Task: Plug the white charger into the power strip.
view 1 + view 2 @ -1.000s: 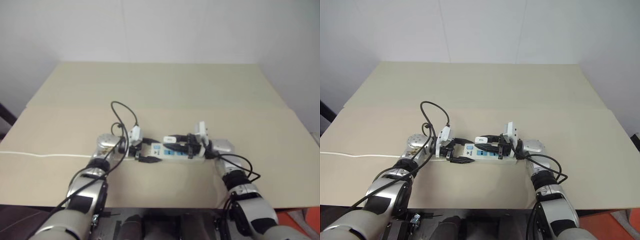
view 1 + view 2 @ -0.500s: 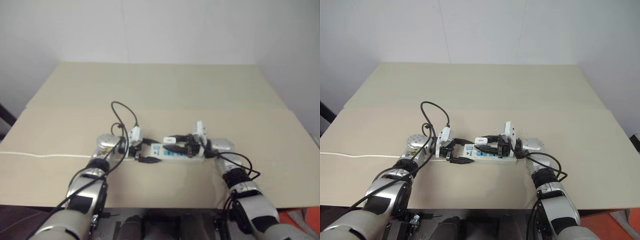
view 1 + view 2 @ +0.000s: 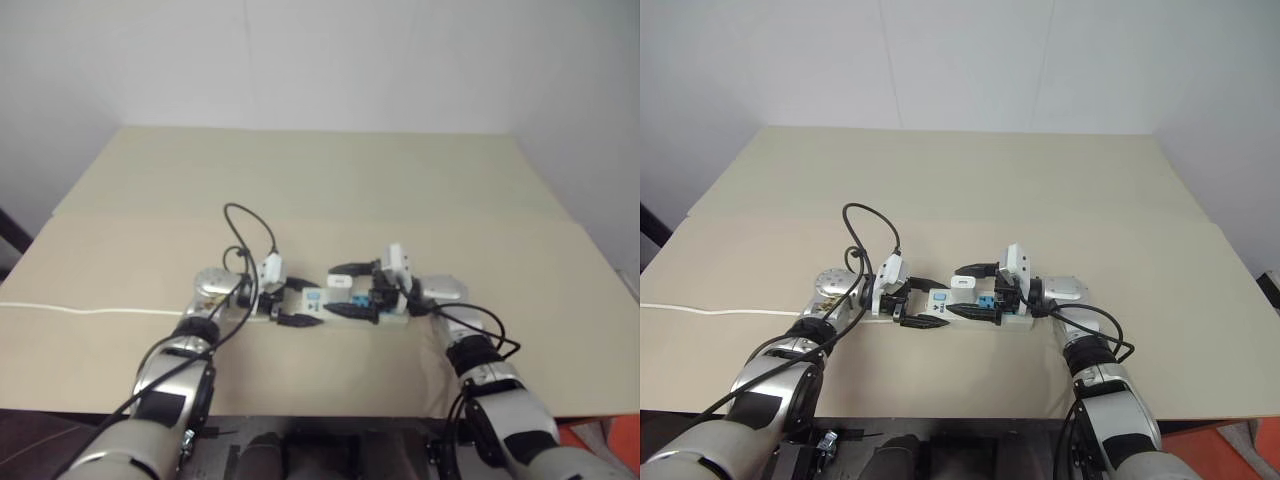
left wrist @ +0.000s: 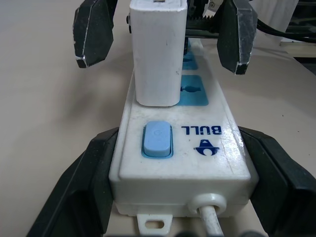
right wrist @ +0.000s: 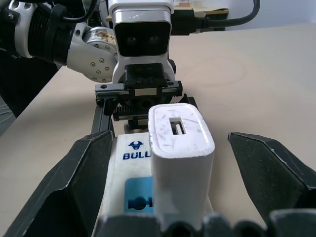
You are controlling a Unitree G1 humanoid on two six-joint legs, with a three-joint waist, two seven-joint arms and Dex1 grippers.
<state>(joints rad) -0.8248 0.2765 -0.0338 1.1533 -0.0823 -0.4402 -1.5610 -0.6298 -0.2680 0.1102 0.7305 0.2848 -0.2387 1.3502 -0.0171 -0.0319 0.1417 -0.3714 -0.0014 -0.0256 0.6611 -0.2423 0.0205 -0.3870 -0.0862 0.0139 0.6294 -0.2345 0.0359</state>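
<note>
From the head views, the power strip (image 3: 970, 306) lies near the front edge of the tabletop (image 3: 970, 190), roughly midway between its side edges, with the white charger (image 3: 961, 283) standing upright in a socket close to the switch end. The left gripper (image 3: 912, 303) is clamped on the power strip's switch end; the right gripper (image 3: 973, 290) has its fingers spread wide either side of the charger. In the left wrist view, the charger (image 4: 158, 52) looks fully seated, touching the strip's face. In the right wrist view, both fingers stand clear of it. Judged best: draw the right gripper straight back without brushing the charger, keeping the left clamp firm.
</note>
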